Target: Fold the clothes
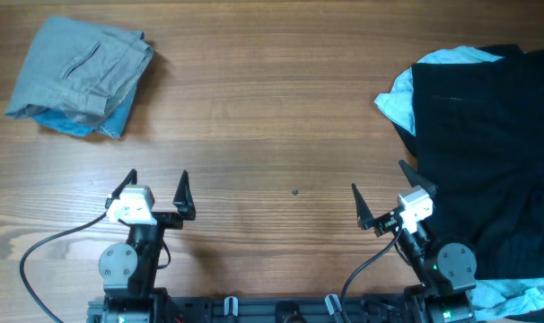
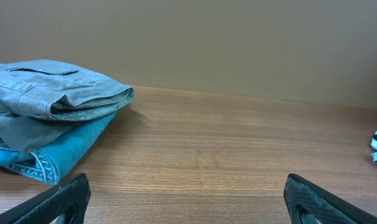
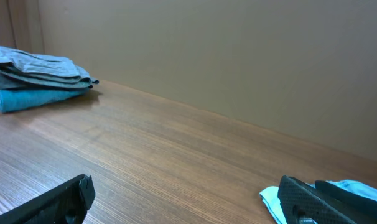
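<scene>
**Unfolded heap at 3 o'clock, both grippers released**

On my overhead feed the wooden table point(image 1: 290, 108) carries a crumpled black garment point(image 1: 487, 152) at 3 o'clock, lying over a light blue cloth point(image 1: 396, 100). At 10 o'clock I see folded grey trousers point(image 1: 79, 67) stacked on blue jeans point(image 1: 119, 121). The left gripper point(image 1: 157, 179) at 7 o'clock and the right gripper point(image 1: 378, 178) at 5 o'clock both stand spread wide, holding nothing
</scene>
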You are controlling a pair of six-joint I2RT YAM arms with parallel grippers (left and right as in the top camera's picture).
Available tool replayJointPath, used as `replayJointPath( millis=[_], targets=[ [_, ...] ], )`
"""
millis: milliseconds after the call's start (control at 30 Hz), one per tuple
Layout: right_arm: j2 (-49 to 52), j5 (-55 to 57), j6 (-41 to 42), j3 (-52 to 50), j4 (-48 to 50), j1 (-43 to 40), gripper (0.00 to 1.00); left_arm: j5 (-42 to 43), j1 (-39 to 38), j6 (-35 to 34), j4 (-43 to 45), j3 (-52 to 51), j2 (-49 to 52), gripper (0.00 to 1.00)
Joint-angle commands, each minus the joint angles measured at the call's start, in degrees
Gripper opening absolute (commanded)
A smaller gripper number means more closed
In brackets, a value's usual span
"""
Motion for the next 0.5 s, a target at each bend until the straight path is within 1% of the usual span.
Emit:
replayJointPath(
  millis=[0, 167, 233, 367, 400, 467],
  targets=[
    [-0.31, -0.90, 0.28, -0.04, 0.15, -0.28, 1.00, -0.31, -0.28, -0.31, -0.50, -0.07, -0.33, 1.00],
    [-0.31, -0.90, 0.28, -0.04, 0.15, -0.28, 1.00, -0.31, -0.26, -0.31, -0.50, -0.07, -0.33, 1.00],
    [-0.31, -0.90, 0.26, -0.04, 0.15, -0.28, 1.00, -3.91, -0.26, 1.62, 0.83, -0.07, -0.35, 1.00],
    [-0.31, -0.92, 0.28, -0.04, 0.15, -0.28, 1.00, -4.17, -0.26, 1.60, -0.90, -0.07, -0.31, 1.00],
    [-0.31, 0.68, -0.15, -0.04, 0.13, -0.31, 1.00, -4.13, -0.26, 1.57, -0.90, -0.07, -0.31, 1.00],
    [-0.31, 1.92, 0.35, -0.04, 0.76, -0.28, 1.00, -2.58, -0.28, -0.98, -0.87, -0.07, -0.31, 1.00]
  ],
)
